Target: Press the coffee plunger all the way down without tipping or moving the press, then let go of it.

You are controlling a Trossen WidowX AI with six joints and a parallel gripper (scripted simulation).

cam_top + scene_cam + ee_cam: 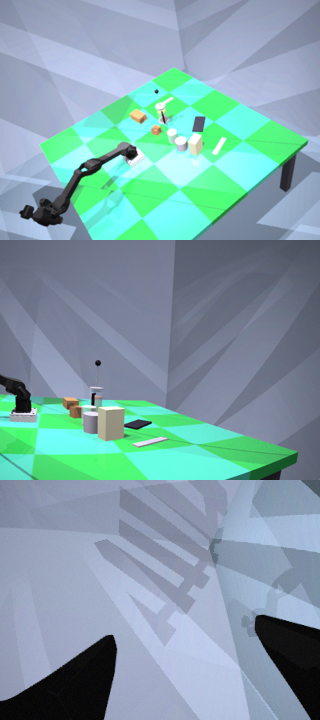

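Note:
The coffee press (160,106) (93,389) stands upright on the table, with a clear body, pale lid and dark handle (163,117) (93,400). Its plunger's black knob (156,91) (97,362) is high above the lid on a thin, fully visible rod. My gripper (186,632) is open and empty, its two dark fingertips wide apart in the wrist view. In the top view the arm reaches to the lower left, past the table's edge, far from the press. The gripper is outside the exterior view, and the press is outside the wrist view.
Two orange-brown blocks (138,116) (156,130) (70,403) (75,412) lie between arm base and press. Two cylinders (172,136) (181,144) and a cream box (195,144) (111,423) stand nearer the front. A dark slab (199,124) (138,424) and pale strips (219,145) (169,100) lie flat.

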